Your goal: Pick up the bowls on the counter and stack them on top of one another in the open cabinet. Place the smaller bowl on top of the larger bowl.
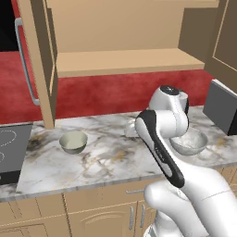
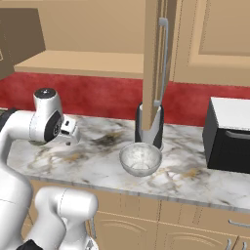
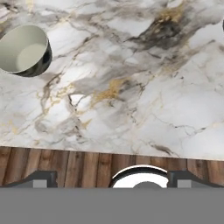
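On the marble counter [image 1: 106,159] two bowls are sitting well apart: the smaller bowl [image 1: 73,142] to the left, the larger bowl [image 2: 140,159] partly hiding behind the arm in the left base view. Whether the gripper [image 2: 72,133] is spreading or closing, I cannot tell. One cabinet [image 1: 125,60] is standing open above.

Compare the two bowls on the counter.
The smaller bowl is plain beige-grey with a thin rim; the larger bowl is mottled grey-white, wider and deeper. The smaller one sits near the stovetop, the larger in front of the black-and-silver appliance. Both stand upright and empty on the marble counter.
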You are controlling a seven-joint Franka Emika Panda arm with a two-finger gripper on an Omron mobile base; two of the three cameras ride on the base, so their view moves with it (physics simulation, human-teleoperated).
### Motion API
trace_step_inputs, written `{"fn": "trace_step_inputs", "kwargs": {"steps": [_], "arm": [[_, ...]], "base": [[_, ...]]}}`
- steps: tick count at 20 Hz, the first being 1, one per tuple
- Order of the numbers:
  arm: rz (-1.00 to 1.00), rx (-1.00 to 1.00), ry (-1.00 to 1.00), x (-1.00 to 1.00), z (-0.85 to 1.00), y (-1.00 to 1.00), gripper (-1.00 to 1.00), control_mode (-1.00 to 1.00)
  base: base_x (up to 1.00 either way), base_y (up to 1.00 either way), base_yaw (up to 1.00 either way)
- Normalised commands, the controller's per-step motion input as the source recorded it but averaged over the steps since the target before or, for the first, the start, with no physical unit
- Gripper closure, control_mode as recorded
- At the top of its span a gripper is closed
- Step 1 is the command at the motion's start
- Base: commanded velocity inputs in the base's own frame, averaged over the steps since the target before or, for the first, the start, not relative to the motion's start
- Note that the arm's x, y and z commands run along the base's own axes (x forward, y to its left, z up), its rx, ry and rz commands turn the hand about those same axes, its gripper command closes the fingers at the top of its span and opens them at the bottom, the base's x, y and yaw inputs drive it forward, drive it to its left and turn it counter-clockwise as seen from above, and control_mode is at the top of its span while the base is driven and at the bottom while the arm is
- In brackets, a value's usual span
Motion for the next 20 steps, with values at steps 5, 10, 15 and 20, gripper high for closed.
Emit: {"fn": "trace_step_inputs", "kwargs": {"steps": [5, 10, 15, 20], "arm": [[-0.02, 0.06, 0.0, 0.0, -0.16, 0.41, -1.0, -1.0], [-0.04, 0.06, 0.0, 0.0, -0.15, 0.43, -1.0, -1.0], [-0.04, 0.06, 0.0, 0.05, -0.14, 0.42, -1.0, -1.0], [-0.05, 0.08, -0.02, 0.15, -0.13, 0.36, -1.0, -1.0]], "base": [[0.0, 0.0, 0.0], [0.0, 0.0, 0.0], [0.0, 0.0, 0.0], [0.0, 0.0, 0.0]]}}
